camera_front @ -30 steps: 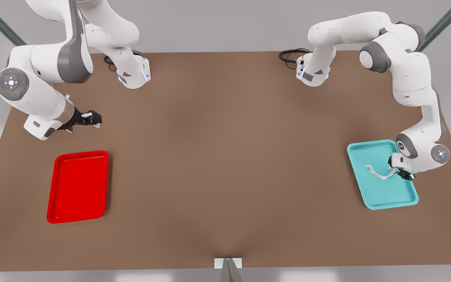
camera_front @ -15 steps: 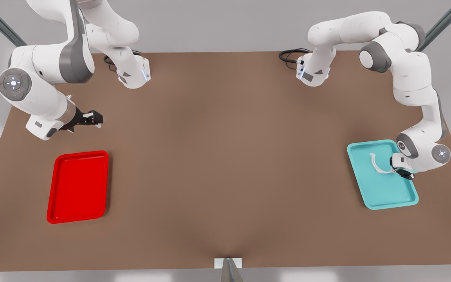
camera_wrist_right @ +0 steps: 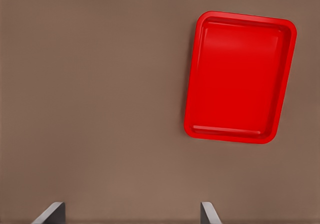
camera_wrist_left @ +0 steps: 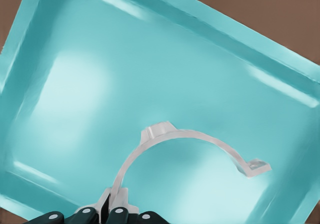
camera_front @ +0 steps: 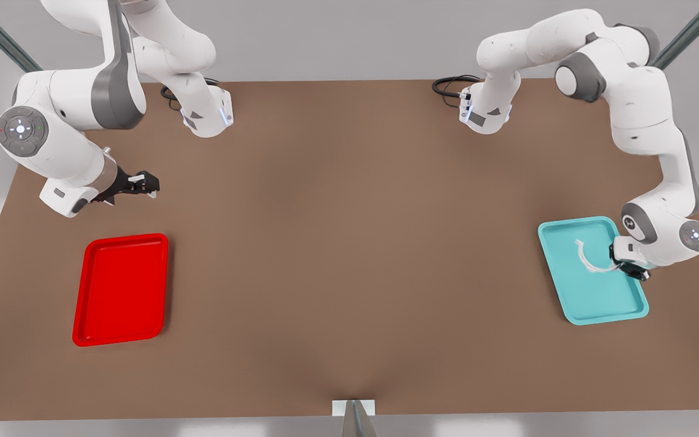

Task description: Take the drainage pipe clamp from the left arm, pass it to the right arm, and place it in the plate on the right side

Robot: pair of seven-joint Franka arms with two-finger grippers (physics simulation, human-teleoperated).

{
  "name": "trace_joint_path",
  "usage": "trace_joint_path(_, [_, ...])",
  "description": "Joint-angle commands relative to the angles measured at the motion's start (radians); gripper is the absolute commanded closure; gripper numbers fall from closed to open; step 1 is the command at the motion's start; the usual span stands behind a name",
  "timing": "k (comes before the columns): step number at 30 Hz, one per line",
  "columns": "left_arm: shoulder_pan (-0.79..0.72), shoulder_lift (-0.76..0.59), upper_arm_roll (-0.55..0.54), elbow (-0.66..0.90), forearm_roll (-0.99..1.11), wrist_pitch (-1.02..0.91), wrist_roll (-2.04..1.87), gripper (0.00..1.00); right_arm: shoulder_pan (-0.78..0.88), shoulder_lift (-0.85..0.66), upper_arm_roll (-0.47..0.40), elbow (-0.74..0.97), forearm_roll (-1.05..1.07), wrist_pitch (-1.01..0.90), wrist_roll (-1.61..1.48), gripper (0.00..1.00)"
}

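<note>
1. Brown tabletop (camera_front: 349, 255) filled the scene, grey wall behind, both arm bases at the far edge.
2. On the front view's left, the right gripper (camera_front: 143, 183) hung over bare table with fingers spread wide and nothing between them; this arm waited.
3. Just nearer the camera lay the red plate (camera_front: 120, 289), nothing in it.
4. On the front view's right, the teal tray (camera_front: 592, 303) sat under the left gripper (camera_front: 627, 267).
5. The left gripper was pinched narrow on one tab end of the drainage pipe clamp (camera_wrist_left: 185, 139), which stood over the tray floor.
6. Judgement: the clamp looked light, thin and fairly stiff, probably slick. An end grip may let it pivot; the free tab (camera_wrist_left: 256, 167) seems the sensible hold for the receiving gripper.
</note>
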Motion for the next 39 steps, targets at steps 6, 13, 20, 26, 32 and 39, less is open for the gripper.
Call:
trace_joint_path(6, [-0.044,0.01,-0.017,0.157,-0.025,-0.283,-0.198,0.79,0.063,0.098,0.011,0.068,0.008,0.004,-0.02,0.0])
trace_joint_path(13, [-0.195,0.01,-0.017,0.264,-0.018,-0.449,-0.468,0.79,0.293,0.387,0.021,0.217,0.162,0.36,0.04,0.0])
trace_joint_path(20, [-0.224,0.008,-0.155,0.362,-0.025,-0.577,-0.831,0.79,0.411,0.534,0.023,0.201,0.289,0.743,0.04,0.0])
trace_joint_path(26, [-0.326,0.007,-0.204,0.416,-0.047,-0.63,-1.111,0.79,0.5,0.635,0.023,0.203,0.473,1.018,0.04,0.0])
trace_joint_path(32, [-0.423,0.005,-0.241,0.473,-0.076,-0.68,-1.345,0.79,0.56,0.76,0.025,0.313,0.55,1.104,0.071,0.0])
trace_joint_path(39, [-0.509,0.005,-0.293,0.494,-0.065,-0.676,-1.508,0.79,0.569,0.807,0.067,0.361,0.576,1.151,0.071,0.0])
